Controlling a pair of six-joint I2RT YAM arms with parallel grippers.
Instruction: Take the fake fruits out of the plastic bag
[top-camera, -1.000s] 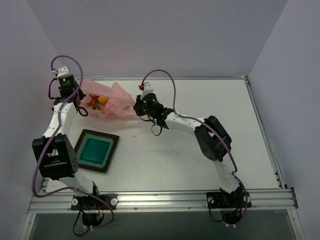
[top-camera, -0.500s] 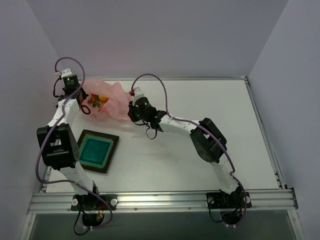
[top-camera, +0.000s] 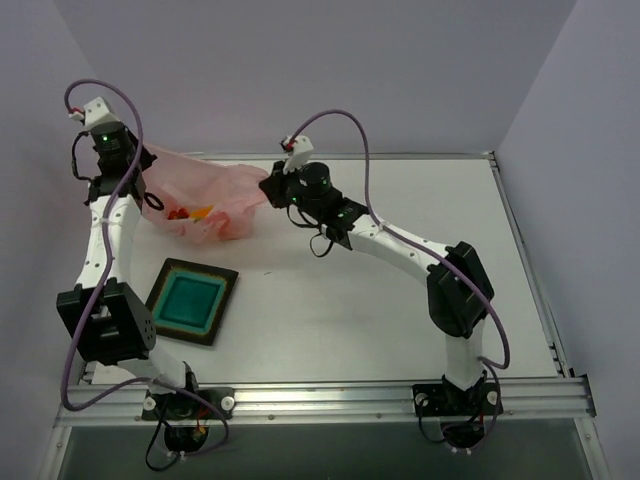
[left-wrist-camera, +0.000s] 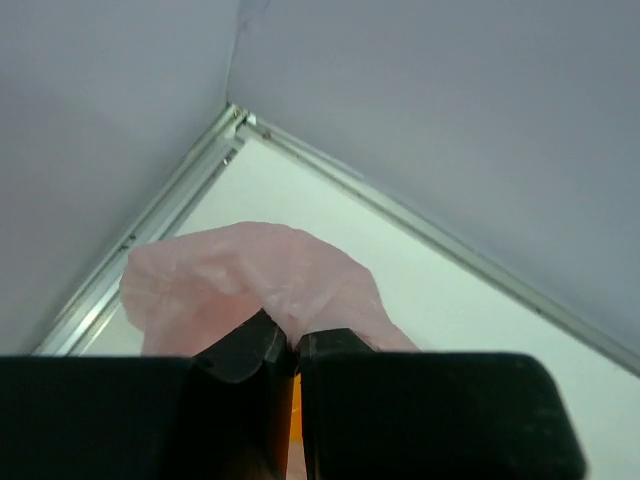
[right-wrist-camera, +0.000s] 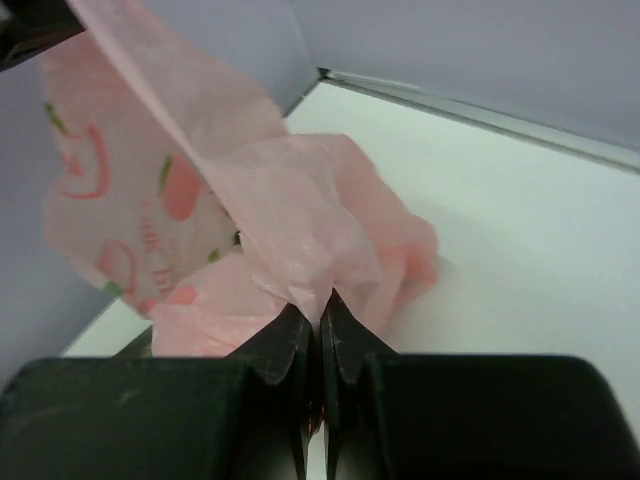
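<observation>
The pink plastic bag (top-camera: 215, 190) hangs stretched between both grippers at the back left of the table. My left gripper (top-camera: 143, 172) is shut on the bag's left edge (left-wrist-camera: 250, 275) and holds it raised. My right gripper (top-camera: 268, 190) is shut on the bag's right edge (right-wrist-camera: 300, 250). Through the film I see a yellow-orange fruit (top-camera: 202, 211) and a small red piece (top-camera: 178, 214) low in the sagging bag. An orange patch (left-wrist-camera: 292, 420) shows between the left fingers. The round orange fruit cannot be told apart.
A dark square tray (top-camera: 193, 301) with a teal inside lies on the table in front of the bag, near the left arm. The side wall stands close behind the left gripper. The table's metal rim (top-camera: 350, 157) runs along the back.
Both grippers have risen. The bag is now lifted and pulled wide between them.
</observation>
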